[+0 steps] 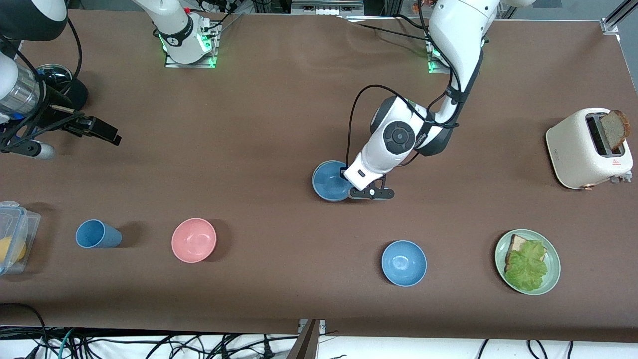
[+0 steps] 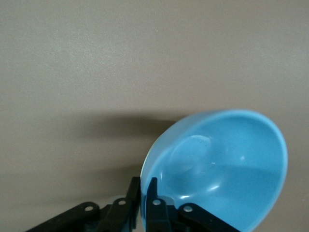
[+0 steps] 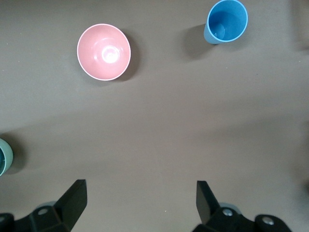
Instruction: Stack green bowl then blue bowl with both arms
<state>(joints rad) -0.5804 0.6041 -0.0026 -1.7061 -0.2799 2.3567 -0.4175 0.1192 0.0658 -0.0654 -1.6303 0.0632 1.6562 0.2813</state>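
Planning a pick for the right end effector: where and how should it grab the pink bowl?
Pinch the rim of the pink bowl, one finger inside the wall and one outside, coming straight down from above. It sits upright with its mouth up, and the rim is its only thin edge. Probably best to take the rim on the side away from the blue cup beside it.

1. blue bowl (image 1: 329,182): dusty steel-blue, upright mid-table, farther from the front camera than the brighter blue bowl (image 1: 403,263).
2. green bowl (image 3: 4,157): only a pale green rim sliver showing around the blue bowl.
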